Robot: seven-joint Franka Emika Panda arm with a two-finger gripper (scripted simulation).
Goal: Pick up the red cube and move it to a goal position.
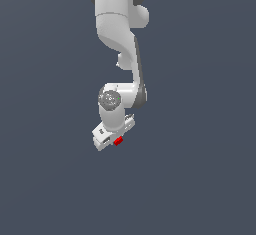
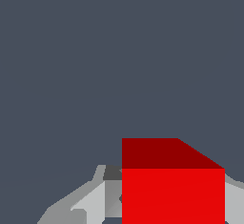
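The red cube (image 1: pixel 118 141) is a tiny bright red block at the lower end of my white gripper (image 1: pixel 113 140), in the middle of the exterior view. In the wrist view the red cube (image 2: pixel 172 194) looms large and close, sitting between the grey fingers (image 2: pixel 93 201), which press against its two sides. My gripper (image 2: pixel 167 176) is shut on the cube. The fingertips are mostly hidden behind the cube. No goal marker shows in either view.
The white arm (image 1: pixel 120 34) hangs down from the top of the exterior view. A plain dark grey-blue surface (image 1: pixel 200 179) fills everything else in both views.
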